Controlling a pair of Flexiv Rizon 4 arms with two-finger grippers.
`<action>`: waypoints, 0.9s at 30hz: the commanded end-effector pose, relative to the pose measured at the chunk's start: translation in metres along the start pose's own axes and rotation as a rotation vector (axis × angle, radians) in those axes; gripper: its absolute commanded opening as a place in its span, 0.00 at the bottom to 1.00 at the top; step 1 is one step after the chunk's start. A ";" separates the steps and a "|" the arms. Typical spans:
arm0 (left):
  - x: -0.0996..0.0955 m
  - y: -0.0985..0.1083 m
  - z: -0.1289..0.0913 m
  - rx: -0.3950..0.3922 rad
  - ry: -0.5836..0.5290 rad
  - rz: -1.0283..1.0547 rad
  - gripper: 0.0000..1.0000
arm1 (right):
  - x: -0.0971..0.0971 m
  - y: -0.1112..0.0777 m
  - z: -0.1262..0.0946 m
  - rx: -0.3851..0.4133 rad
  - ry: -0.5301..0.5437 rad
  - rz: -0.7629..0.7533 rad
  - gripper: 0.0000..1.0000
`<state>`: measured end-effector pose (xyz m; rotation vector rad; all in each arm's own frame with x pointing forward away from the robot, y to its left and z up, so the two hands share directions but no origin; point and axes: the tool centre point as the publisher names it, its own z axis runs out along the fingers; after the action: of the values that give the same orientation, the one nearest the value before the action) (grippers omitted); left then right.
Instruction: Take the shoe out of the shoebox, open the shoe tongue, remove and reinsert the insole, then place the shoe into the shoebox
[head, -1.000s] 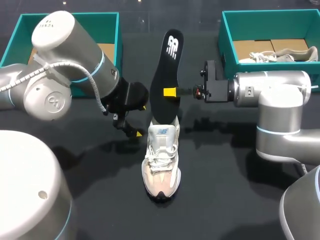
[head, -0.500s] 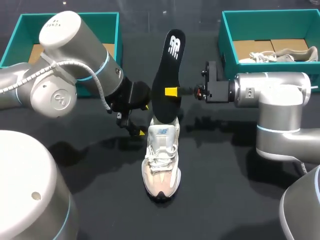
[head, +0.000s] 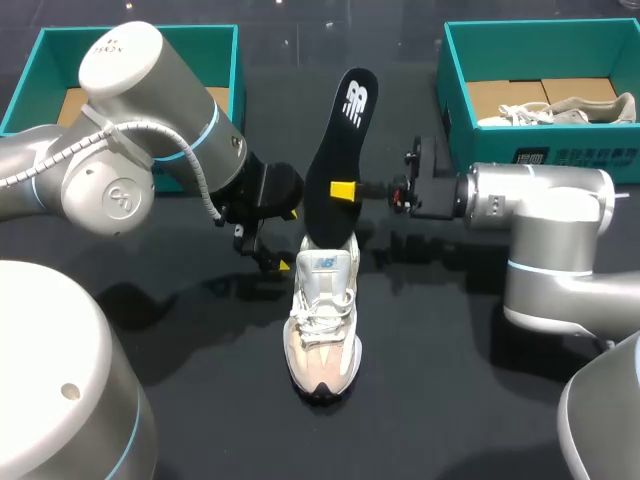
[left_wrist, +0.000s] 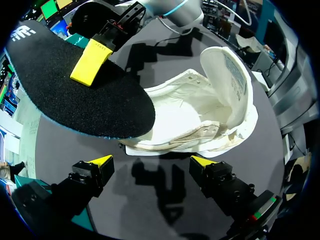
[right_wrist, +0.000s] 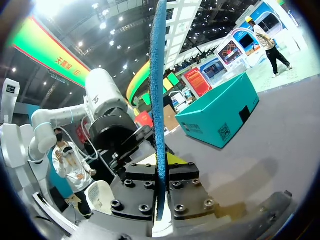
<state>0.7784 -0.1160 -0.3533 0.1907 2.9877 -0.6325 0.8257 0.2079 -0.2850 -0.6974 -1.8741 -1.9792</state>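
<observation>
The black table (head: 450, 380) carries everything, and on it nothing large has moved since a second ago. My left arm (head: 120, 150) comes in from the left; it moved a little toward the middle earlier and in the last half second it did not change. My right arm (head: 540, 200) comes in from the right, and its wrist is now a little lower than before. A teal shoebox (head: 40, 60) stands at the far left corner, and a second teal shoebox (head: 530, 40) at the far right holds another shoe (head: 565, 108). The shoe (head: 322, 320) of the task stands on its sole in the middle of the table, between the two arms and well apart from both boxes. Its toe points to me and its tongue (left_wrist: 225, 65) stands up; it is in the same place as before. The black insole (head: 335, 160) rises from the heel end of the shoe. Its upper end now leans more to the right than a second ago, and I cannot tell if its lower end is inside the shoe. My right gripper (head: 342, 190) holds the insole at its middle, with one finger on each face, as the right wrist view shows with the insole (right_wrist: 159, 100) edge-on between them. My left gripper (head: 285, 240) is wide and holds nothing. It is just beside the heel, and in its own view the shoe (left_wrist: 210, 115) and the insole (left_wrist: 75, 95) lie ahead of its fingers (left_wrist: 102, 161).
</observation>
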 end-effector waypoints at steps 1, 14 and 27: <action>0.001 0.000 0.000 -0.003 -0.002 0.000 1.00 | 0.009 -0.004 0.002 -0.033 -0.022 -0.013 0.00; 0.001 0.000 0.000 -0.003 -0.002 0.000 1.00 | 0.019 -0.013 0.005 0.015 -0.055 -0.070 0.00; 0.001 0.000 0.000 -0.003 -0.002 0.000 1.00 | 0.018 -0.029 0.001 0.040 -0.079 -0.095 0.00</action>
<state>0.7785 -0.1159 -0.3533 0.1909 2.9879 -0.6325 0.7966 0.2110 -0.2958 -0.6907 -2.0186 -1.9948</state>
